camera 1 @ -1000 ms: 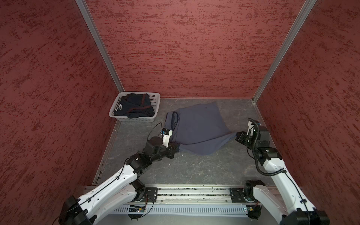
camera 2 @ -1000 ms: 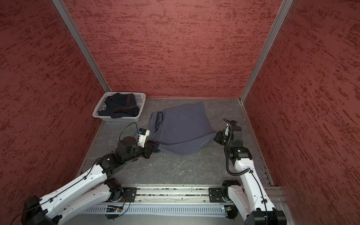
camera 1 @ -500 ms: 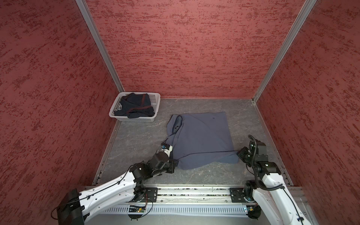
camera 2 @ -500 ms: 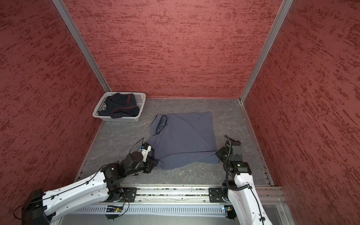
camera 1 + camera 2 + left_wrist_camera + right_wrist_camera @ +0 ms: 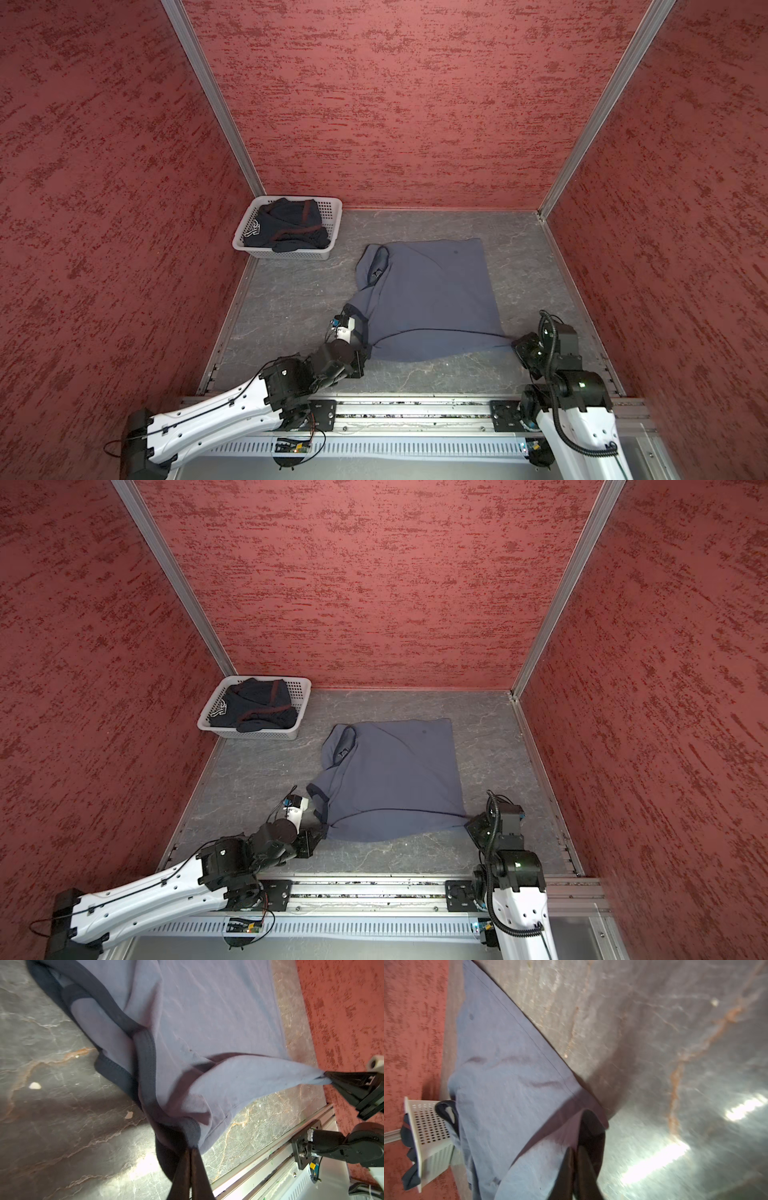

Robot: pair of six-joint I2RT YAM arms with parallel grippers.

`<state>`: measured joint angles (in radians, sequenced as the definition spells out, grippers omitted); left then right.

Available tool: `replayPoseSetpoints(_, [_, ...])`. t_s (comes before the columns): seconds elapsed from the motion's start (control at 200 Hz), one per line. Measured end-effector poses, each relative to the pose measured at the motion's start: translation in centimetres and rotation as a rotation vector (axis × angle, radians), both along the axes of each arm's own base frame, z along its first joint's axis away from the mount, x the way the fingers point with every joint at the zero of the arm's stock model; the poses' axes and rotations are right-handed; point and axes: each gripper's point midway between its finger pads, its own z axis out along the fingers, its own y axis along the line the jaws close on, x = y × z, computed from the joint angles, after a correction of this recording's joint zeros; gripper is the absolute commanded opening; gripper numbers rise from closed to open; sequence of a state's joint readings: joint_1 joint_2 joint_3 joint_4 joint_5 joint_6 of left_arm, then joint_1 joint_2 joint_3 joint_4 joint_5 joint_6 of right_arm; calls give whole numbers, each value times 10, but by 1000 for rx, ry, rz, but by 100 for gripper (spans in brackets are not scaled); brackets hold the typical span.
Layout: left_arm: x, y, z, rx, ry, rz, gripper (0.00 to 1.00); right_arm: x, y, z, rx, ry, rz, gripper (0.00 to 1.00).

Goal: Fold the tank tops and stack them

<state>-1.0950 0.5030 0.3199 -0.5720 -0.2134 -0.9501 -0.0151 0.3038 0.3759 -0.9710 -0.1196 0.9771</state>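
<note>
The step in hand appears to be spreading the slate-blue tank top [image 5: 428,299] on the counter [image 5: 291,299] before its first fold. In both top views it lies mostly flat at the counter's centre, with the hem toward 3 o'clock and the straps toward 9 o'clock.

The left pincer [image 5: 190,1148] is clamped together on the garment's 7 o'clock corner, at the strap end. The right pincer [image 5: 574,1149] is closed on the 5 o'clock hem corner, drawing the cloth to a taut point. The near edge between them rides slightly off the counter.

The navy tank top [image 5: 286,228] sits crumpled in the basket [image 5: 332,208] at 10 o'clock, untouched.

The next move probably calls for both arms to travel together, either laying the near edge down or carrying it toward 12 o'clock. Uneven travel would skew the fold. The far strap at 11 o'clock is rolled over and may need smoothing.

The cloth is a soft, matte, limp knit with shallow wrinkles. Its armhole trim [image 5: 145,1053] is a thicker stitched navy band. The counter is grey, veined and glossy. The basket is rigid white perforated plastic.
</note>
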Motion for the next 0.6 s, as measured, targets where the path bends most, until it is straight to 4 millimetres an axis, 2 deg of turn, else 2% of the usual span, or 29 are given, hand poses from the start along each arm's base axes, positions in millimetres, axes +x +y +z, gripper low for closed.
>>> replayPoseSetpoints(0.05, [-2, 3, -2, -3, 16, 19, 46, -4, 0, -2, -3, 12, 2, 50])
replayPoseSetpoints(0.09, [-5, 6, -4, 6, 23, 20, 55, -6, -1, -2, -3, 12, -4, 59])
replayPoseSetpoints(0.165, [-8, 14, -8, 34, 24, 30, 67, -5, -4, 3, -8, -1, -24, 71])
replayPoseSetpoints(0.235, [-9, 22, -4, 56, 7, 46, 74, -4, -7, 13, -27, -17, -35, 74])
replayPoseSetpoints(0.346, [1, 30, 20, 63, -58, 91, 75, 1, -13, 34, -65, -54, -41, 74])
replayPoseSetpoints(0.456, [18, 27, 47, 67, -111, 126, 75, 17, -11, 53, -84, -94, -1, 73])
replayPoseSetpoints(0.551, [39, 13, 55, 104, -104, 145, 75, 36, -1, 50, -71, -73, 75, 73])
replayPoseSetpoints(0.601, [49, 2, 51, 131, -87, 138, 75, 47, 7, 43, -67, -43, 125, 73])
